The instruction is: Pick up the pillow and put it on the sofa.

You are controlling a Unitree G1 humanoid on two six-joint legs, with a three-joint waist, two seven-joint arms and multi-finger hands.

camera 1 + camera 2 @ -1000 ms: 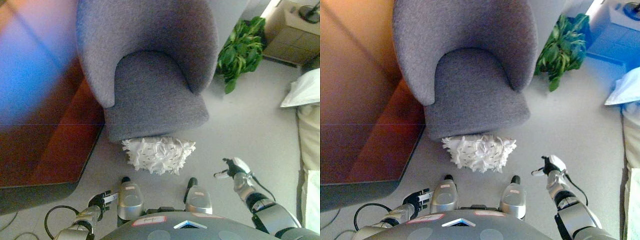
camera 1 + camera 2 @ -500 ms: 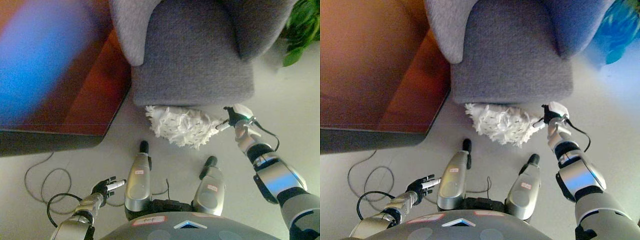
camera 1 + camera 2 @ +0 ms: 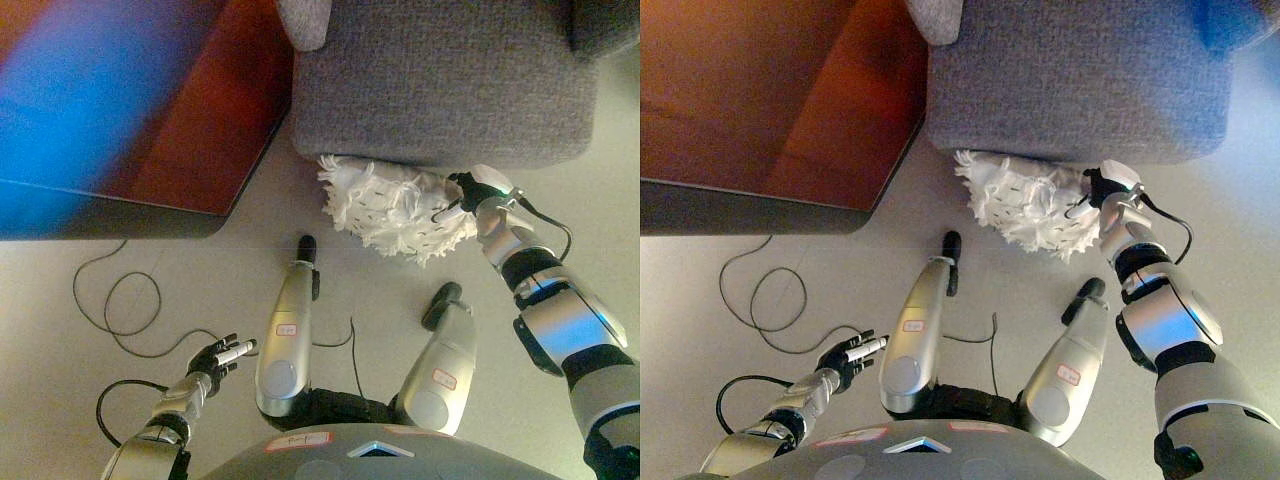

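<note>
A white fluffy pillow (image 3: 393,208) lies on the pale floor, pressed against the front foot of the grey upholstered sofa (image 3: 440,80). My right hand (image 3: 474,190) is at the pillow's right edge, just below the sofa's front; one straight finger lies on the fringe and nothing is gripped. Far from the pillow, my left hand (image 3: 222,355) hovers low over the floor at the lower left, fingers straight and holding nothing.
A large dark red-brown wooden piece of furniture (image 3: 760,90) fills the upper left, its dark edge (image 3: 740,195) close to the sofa's left corner. Pale floor (image 3: 60,250) spreads across the rest of the view.
The view has shifted forward and down, so the pillow fills more of it. My right hand went from the open floor on the right to the pillow's right edge.
</note>
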